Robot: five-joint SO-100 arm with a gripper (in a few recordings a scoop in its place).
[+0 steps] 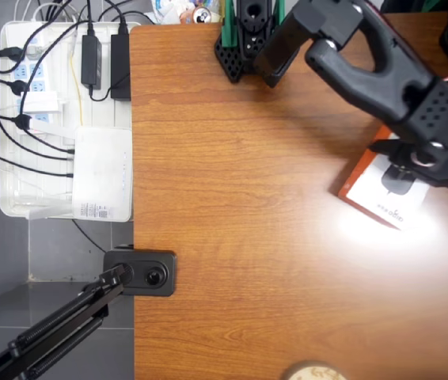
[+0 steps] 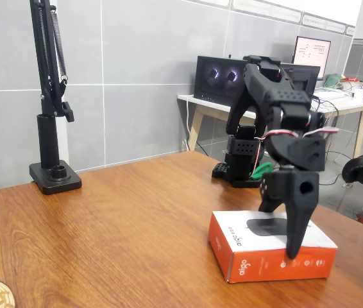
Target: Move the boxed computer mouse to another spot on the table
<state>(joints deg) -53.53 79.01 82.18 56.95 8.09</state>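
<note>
Brown wood-grain table (image 1: 240, 237) with a glossy finish takes up most of the overhead view, with a bright glare patch at the right. At the right side of that view, about mid-height, lies the boxed computer mouse (image 1: 378, 194), a flat white box with orange-red sides, turned at an angle to the table edge. In the fixed view the box (image 2: 258, 256) rests flat on the table at the lower right, its orange front face toward the camera and the dark mouse picture on its white top.

The black arm reaches from its base (image 1: 244, 36) at the top centre of the overhead view down to the box. The gripper (image 2: 283, 224) stands upright over the box, one long finger (image 2: 295, 228) running down across the front side of the box and the other finger at the far side of the white top. The jaws are spread across the box; whether they actually press its sides cannot be told.

At the left of the overhead view a white tray (image 1: 10, 206) holds power strips, cables and a white router-like box (image 1: 101, 170). A black camera stand (image 1: 141, 273) clamps the table's left edge, and it rises at the upper left of the fixed view (image 2: 53, 173).
</note>
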